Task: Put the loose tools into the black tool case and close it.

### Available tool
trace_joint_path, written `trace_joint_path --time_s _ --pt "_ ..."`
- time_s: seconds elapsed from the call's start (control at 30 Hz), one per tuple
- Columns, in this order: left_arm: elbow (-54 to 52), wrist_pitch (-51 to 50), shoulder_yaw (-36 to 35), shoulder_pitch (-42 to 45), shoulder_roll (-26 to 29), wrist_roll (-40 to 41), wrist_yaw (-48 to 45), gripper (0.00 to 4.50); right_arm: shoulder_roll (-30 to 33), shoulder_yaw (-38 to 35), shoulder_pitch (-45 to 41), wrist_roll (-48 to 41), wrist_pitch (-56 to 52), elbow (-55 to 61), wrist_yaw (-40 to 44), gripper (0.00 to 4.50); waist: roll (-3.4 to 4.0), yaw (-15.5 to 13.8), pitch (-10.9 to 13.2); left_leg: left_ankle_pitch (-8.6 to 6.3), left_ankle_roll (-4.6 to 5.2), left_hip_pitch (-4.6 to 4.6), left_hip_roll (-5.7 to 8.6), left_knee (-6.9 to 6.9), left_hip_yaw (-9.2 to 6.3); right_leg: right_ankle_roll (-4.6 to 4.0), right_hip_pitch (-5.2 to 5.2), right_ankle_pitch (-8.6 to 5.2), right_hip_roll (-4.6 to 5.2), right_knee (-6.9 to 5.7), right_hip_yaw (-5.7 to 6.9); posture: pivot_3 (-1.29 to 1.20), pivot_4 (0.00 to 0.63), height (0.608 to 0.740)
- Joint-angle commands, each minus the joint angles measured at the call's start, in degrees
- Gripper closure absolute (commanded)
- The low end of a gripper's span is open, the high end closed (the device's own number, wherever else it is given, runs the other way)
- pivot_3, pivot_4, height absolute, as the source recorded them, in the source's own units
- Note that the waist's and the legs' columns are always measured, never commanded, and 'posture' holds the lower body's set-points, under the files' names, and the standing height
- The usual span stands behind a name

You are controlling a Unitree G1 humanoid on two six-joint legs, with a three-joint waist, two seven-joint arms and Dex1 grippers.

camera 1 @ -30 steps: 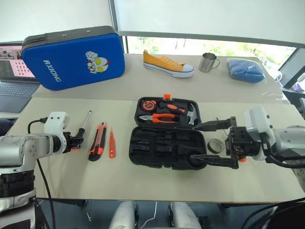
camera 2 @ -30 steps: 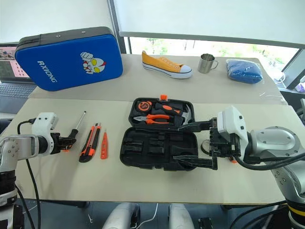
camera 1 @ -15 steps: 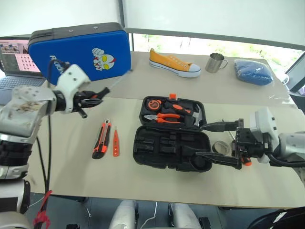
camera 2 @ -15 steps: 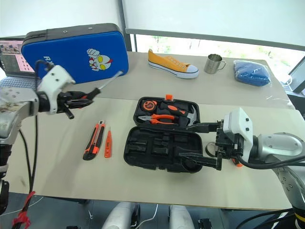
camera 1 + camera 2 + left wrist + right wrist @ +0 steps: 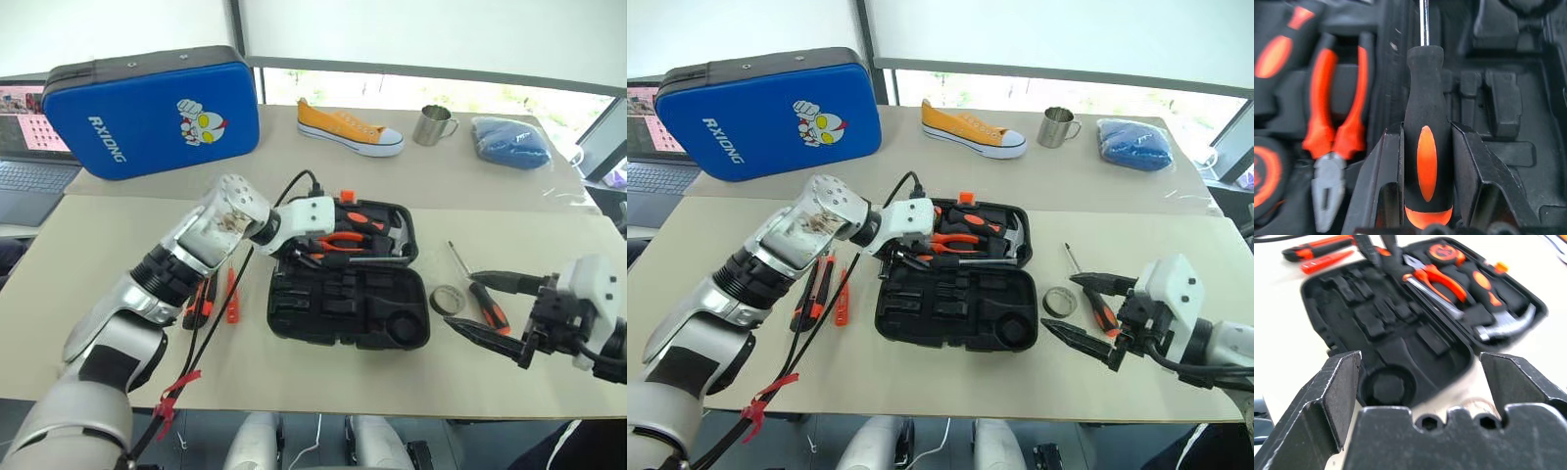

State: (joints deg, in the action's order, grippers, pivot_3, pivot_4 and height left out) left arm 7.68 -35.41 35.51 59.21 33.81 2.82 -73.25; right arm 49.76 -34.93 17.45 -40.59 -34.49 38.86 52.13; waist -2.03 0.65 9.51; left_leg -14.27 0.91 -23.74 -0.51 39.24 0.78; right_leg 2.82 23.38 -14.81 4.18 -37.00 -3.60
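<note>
Now left gripper [image 5: 1426,171] over black tool case [image 5: 348,304], clamping screwdriver [image 5: 1427,137], right gripper [image 5: 490,308] jaws wide.

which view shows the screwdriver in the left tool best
The left wrist view: the screwdriver sits clamped between the left tool's fingers, handle and shaft plain, over the open case. The eye views show its shaft lying across the case, the handle partly hidden by the tool. The right wrist view shows it blurred at the case's far edge.
</note>
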Motion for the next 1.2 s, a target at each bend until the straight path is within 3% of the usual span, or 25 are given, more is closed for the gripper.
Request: trace_joint_path --time_s 0.03,0.57,0.63,0.77,0.87,0.97,1.17,1.2 --pt "1.5 -1.3 0.9 1.9 -1.5 -2.8 -0.1 3.62 -1.1 -3.3 1.6 -0.1 0.6 3.2 -1.6 0.00 0.00 0.0 0.0 0.01 0.01 0.01 0.02 0.01 -0.01 0.01 -0.02 0.00 0.01 0.00 0.00 0.00 0.150 0.740" --pt "6.2 7.1 0.3 1.4 -3.0 -8.2 -3.0 3.62 -2.2 -3.7 2.4 -0.9 0.7 4.9 -4.8 0.00 0.00 -0.1 0.0 0.01 0.02 -0.01 0.05 0.10 -0.04 0.03 -0.04 -0.02 0.04 -0.04 0.00 0.00 0.150 0.740" --pt "6.0 7.6 -0.8 1.6 -3.1 -8.0 -3.2 2.62 -2.1 -3.4 2.3 -0.9 0.8 4.7 -4.8 0.00 0.00 -0.1 0.0 0.01 0.02 -0.01 0.05 0.10 -0.04 0.04 -0.04 -0.02 0.05 -0.04 0.01 0.00 0.150 0.740" --pt "5.1 7.3 -4.5 3.0 -3.3 -5.9 -3.6 1.35 -2.0 -3.2 2.2 -1.3 0.6 4.5 -4.5 0.00 0.00 -0.1 0.0 0.01 0.02 -0.01 0.04 0.13 -0.05 0.04 -0.05 -0.02 0.05 -0.06 0.01 0.00 0.150 0.740" --pt "3.4 6.0 -6.3 3.7 -1.8 -4.6 -5.9 1.35 -2.1 -2.9 2.3 -1.4 0.7 4.5 -4.4 0.00 0.01 -0.1 0.0 0.01 0.02 -0.03 0.03 0.20 -0.06 0.04 -0.05 -0.02 0.04 -0.08 0.02 0.00 0.150 0.740" --pt "3.3 7.5 -7.2 4.1 -0.9 -4.7 -6.4 2.06 -2.2 -2.5 2.5 -1.3 0.8 4.5 -4.4 0.00 0.02 -0.1 0.0 0.01 0.03 -0.02 0.03 0.20 -0.06 0.04 -0.05 -0.02 0.04 -0.09 0.02 0.00 0.150 0.740" --pt "6.4 12.5 -6.5 4.2 -4.0 -6.1 -4.3 4.37 -2.0 -1.6 1.6 -1.2 0.9 4.0 -4.5 0.00 0.02 -0.3 0.0 -0.04 0.10 -0.04 0.03 0.40 -0.08 0.06 -0.13 -0.03 0.04 -0.10 0.06 0.00 0.150 0.740" --pt "7.0 13.6 -6.2 4.2 -4.3 -6.5 -4.1 4.45 -2.0 -1.5 1.4 -1.2 0.9 4.0 -4.5 0.00 0.02 -0.3 0.0 -0.05 0.12 -0.06 0.03 0.44 -0.09 0.07 -0.13 -0.03 0.04 -0.11 0.06 0.00 0.150 0.740"
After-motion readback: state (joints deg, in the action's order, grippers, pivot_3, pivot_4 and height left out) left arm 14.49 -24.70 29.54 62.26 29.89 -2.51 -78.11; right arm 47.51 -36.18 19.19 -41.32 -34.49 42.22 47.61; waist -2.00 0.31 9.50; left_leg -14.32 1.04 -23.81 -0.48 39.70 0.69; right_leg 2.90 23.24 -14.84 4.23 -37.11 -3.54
